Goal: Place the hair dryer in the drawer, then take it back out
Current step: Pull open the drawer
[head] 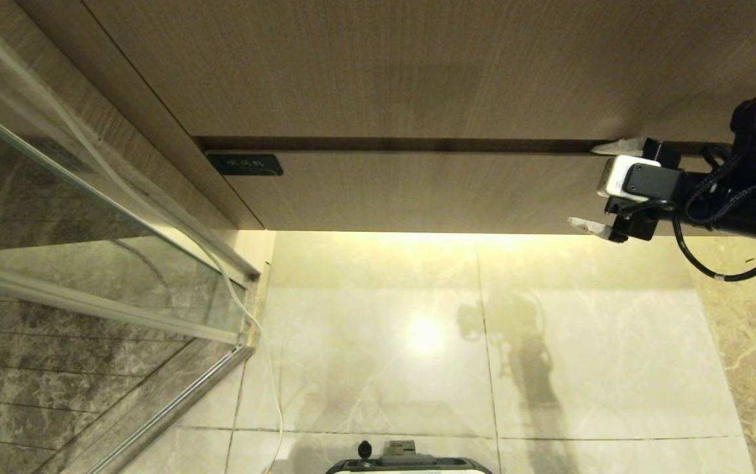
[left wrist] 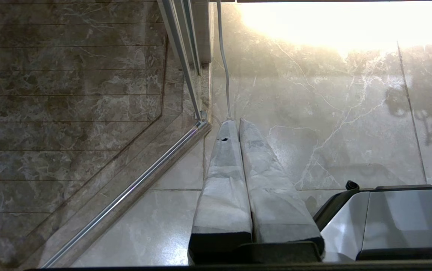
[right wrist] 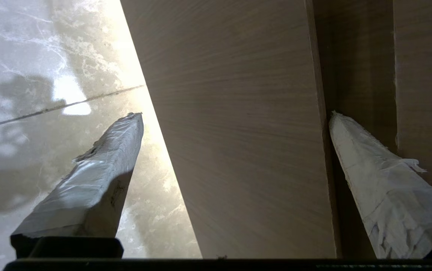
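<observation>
The shiny marble floor [head: 417, 329] glows under a wood cabinet. At about three o'clock in the head view, the right end effector [head: 598, 191] stands wide apart with nothing in it. One finger sits at the dark gap above the closed drawer [head: 417, 191], the other below its bottom edge. To do this well, hook the top finger into the gap and pull straight back, slowly. The hair dryer is not in sight (maybe up on the worktop). The left end effector [left wrist: 238, 124] hangs pressed together, empty, over the floor.

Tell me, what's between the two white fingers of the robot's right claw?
The closed drawer front: the open right gripper straddles it, one finger at its top gap, one below. Right wrist view shows it best.
</observation>
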